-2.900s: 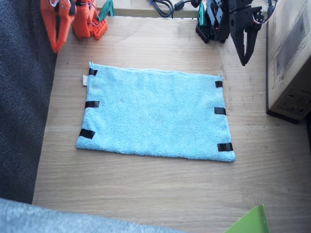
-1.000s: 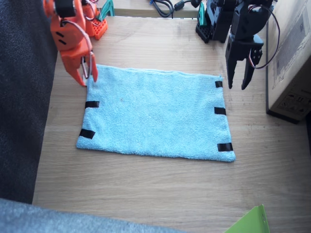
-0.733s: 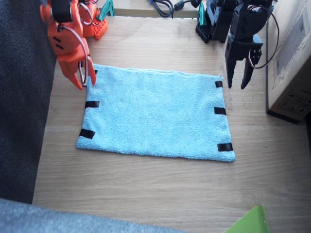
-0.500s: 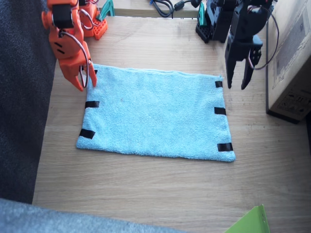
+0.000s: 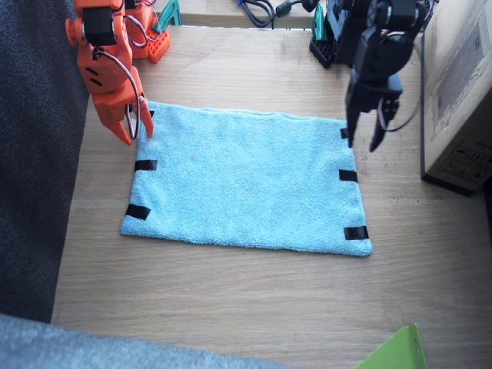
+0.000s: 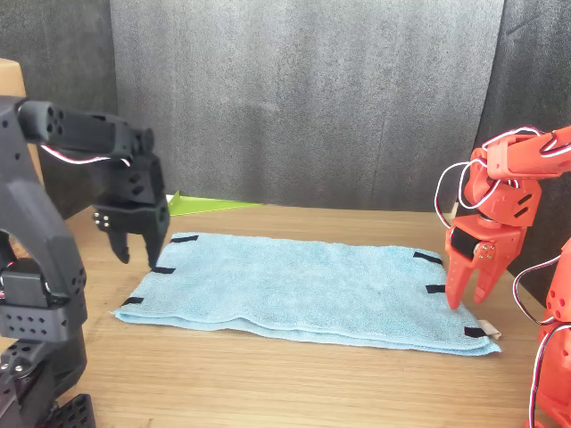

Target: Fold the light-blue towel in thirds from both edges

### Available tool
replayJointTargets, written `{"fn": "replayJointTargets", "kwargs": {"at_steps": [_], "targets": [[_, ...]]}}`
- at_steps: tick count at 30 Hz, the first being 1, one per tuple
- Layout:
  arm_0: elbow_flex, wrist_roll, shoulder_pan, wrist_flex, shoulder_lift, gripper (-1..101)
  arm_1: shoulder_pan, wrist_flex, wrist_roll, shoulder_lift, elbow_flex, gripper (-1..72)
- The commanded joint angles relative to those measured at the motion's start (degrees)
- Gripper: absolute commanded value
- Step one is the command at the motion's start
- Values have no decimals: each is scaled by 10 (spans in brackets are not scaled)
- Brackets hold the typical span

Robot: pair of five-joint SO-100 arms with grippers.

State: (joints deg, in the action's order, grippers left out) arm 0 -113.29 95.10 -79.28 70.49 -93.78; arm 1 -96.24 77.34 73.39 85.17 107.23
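towel: the towel (image 5: 246, 181) is lying flat and unfolded on the tabletop (image 5: 254, 307), its long sides running across between my two arms; no fold is begun yet.
edges: the two short edges are each showing black tape strips; i am counting three on my left arm's side (image 5: 348, 175), and on my right arm's side two are plain (image 5: 145, 164) with a third partly hidden by my hand.
left hand: my black left hand (image 5: 363, 142) is hanging fingers-down over the far corner of its edge, right by the top strip. the fingers are parted and holding nothing. in the front view (image 6: 136, 250) the tips are sitting just above the cloth, and i cannot tell if they are touching it.
right hand: my orange right hand (image 5: 134, 127) is pointing down at the far corner of the other edge, fingers a little apart, empty. from the front (image 6: 471, 283) it is looking close to the cloth, not gripping it.
handling: i am judging the terry cloth soft, light and limp; it is going to sag and drag rather than hold shape, though the pile should grip well.
where to hold: i am aiming to pinch an edge at its corner by the tape, a thin bite of one layer, then lift and lay it over the middle.
risk: a shallow pinch may be slipping off, or the towel sliding on the wood.
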Motion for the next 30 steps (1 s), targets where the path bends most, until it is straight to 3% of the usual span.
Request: {"fn": "replayJointTargets", "kwargs": {"at_steps": [1, 30], "targets": [[-10, 5, 7, -1, -4, 245, -1, 12, -3, 31, -2, 221], [74, 18, 11, 67, 88, 239, -14, 25, 1, 31, -4, 221]]}}
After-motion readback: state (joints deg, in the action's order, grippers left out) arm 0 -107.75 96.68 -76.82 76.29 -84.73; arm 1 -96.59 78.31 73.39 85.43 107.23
